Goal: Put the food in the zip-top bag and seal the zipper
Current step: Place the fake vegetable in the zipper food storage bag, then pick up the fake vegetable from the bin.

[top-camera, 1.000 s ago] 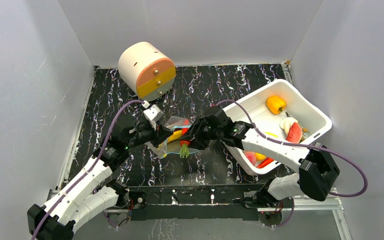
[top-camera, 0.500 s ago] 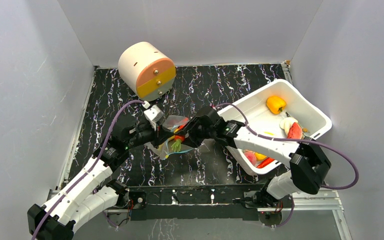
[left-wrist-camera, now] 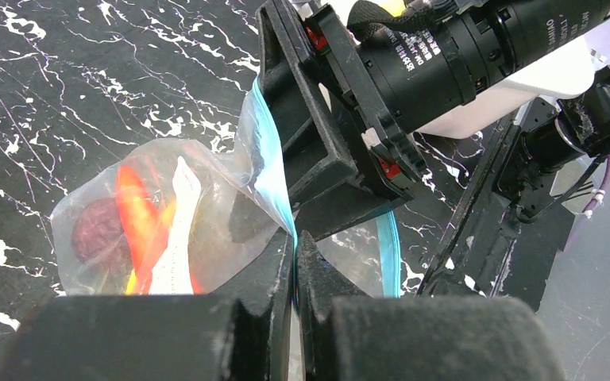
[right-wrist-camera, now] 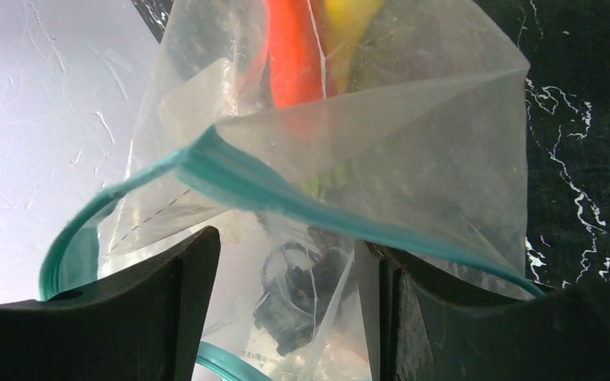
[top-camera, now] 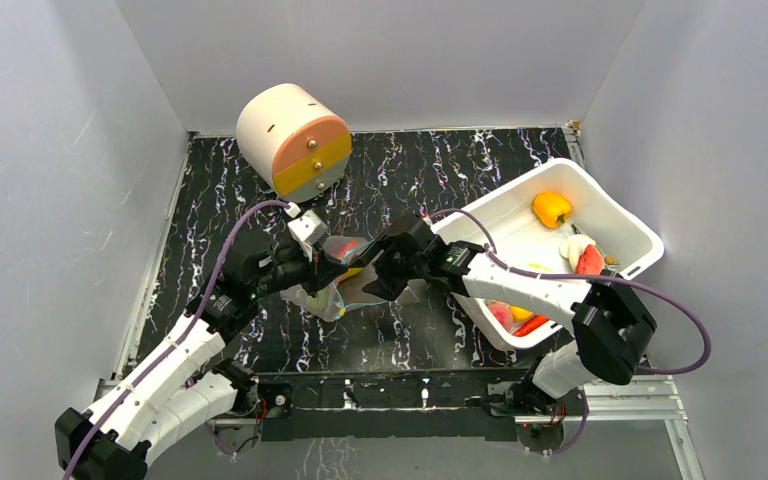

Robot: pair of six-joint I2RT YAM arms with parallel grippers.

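White printed lines are carried on the black cylindrical motor housing (left-wrist-camera: 453, 51), at 1 o'clock in the left wrist view; the characters are too small to be read. No print can be read on the white label strip (left-wrist-camera: 176, 230) inside the clear plastic zip-top bag (left-wrist-camera: 214, 190).

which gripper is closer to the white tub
Right. The right gripper is just left of the white tub; the left gripper is farther left, beyond the zip-top bag, jaws shut on its edge.
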